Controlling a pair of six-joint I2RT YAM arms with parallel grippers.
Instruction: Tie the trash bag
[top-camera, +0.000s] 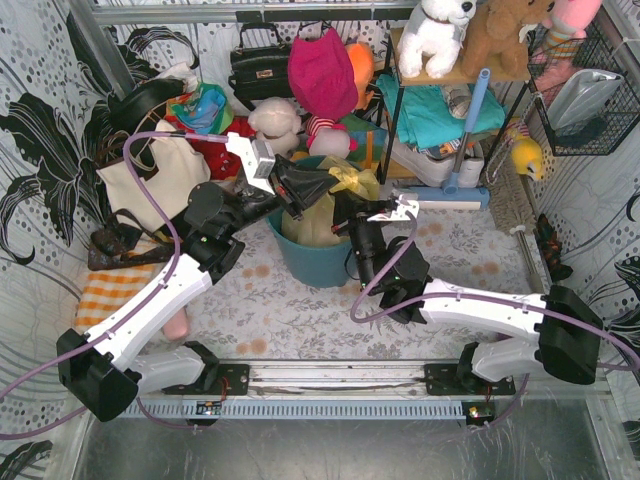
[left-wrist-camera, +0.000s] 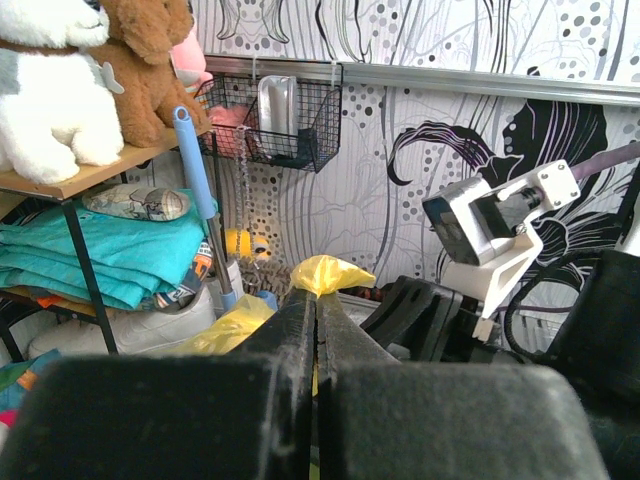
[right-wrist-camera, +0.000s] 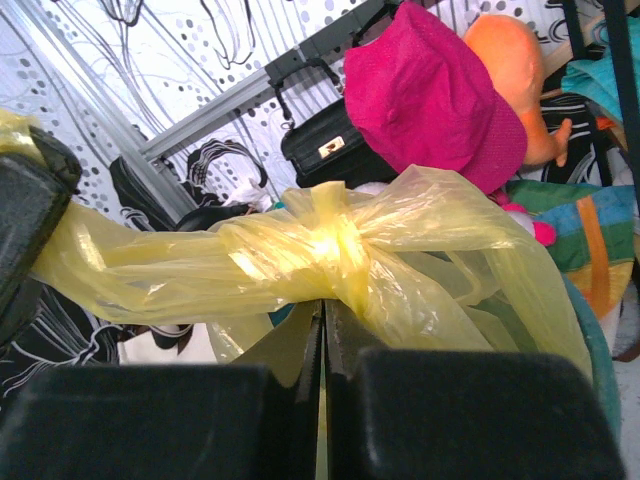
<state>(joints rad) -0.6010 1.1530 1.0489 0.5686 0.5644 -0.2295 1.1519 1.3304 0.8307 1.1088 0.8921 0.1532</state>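
Two closed grips noted: the left gripper (left-wrist-camera: 316, 300) is clamped on a yellow flap of the trash bag (top-camera: 350, 181); the right gripper (right-wrist-camera: 322, 308) pinches plastic just beneath the knot (right-wrist-camera: 335, 250). The bag sits inside the teal bin (top-camera: 315, 265).

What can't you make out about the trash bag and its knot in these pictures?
- Top view: the teal bin wall hides the trash bag below the rim.
- Right wrist view: the knot shows its near side only.
- Right wrist view: the right gripper, shut, covers any plastic between its fingers.
- Left wrist view: the left gripper hides much of the yellow bag.
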